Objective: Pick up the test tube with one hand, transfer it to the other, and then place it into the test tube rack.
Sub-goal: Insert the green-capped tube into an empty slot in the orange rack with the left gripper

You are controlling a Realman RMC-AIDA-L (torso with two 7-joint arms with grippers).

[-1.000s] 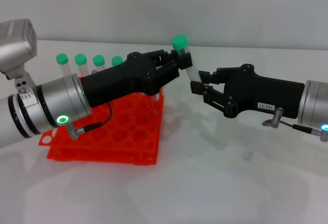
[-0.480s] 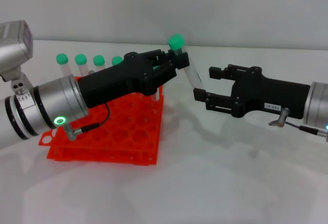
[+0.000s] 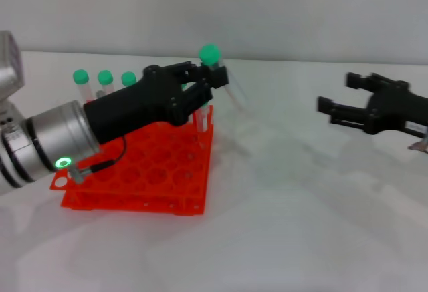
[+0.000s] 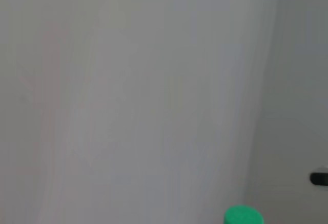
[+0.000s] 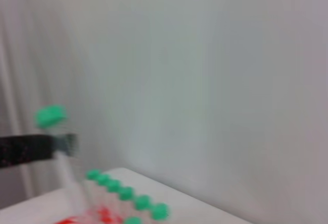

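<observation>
- Head view: left gripper (image 3: 212, 78) clamped on the test tube (image 3: 226, 85) just under its green cap (image 3: 209, 54); tube body tilts down toward the robot's right, held in the air above the far right corner of the test tube rack (image 3: 144, 172). Green ring light (image 3: 63, 163) on that wrist.
- Head view: right gripper (image 3: 334, 110) well apart on the right side, jaws apart, holding nothing. Handover looks done; judged step is placement into the rack.
- Head view: other capped tubes (image 3: 103, 81) stand in the rack's far row.
- Left wrist view: only a green cap (image 4: 243, 216) at the frame edge and a dark sliver (image 4: 319, 178); mostly blank wall, own fingers not shown.
- Right wrist view: the tube's cap (image 5: 50, 116) above a black finger (image 5: 36, 147) of the left gripper, row of capped tubes (image 5: 125, 193) in the rack beyond.
- To do it well: bring the tube upright before lowering, line its lower tip over a free hole away from the standing tubes, descend slowly through both plates, release only once seated. A tilted entry would likely catch on the plate.
</observation>
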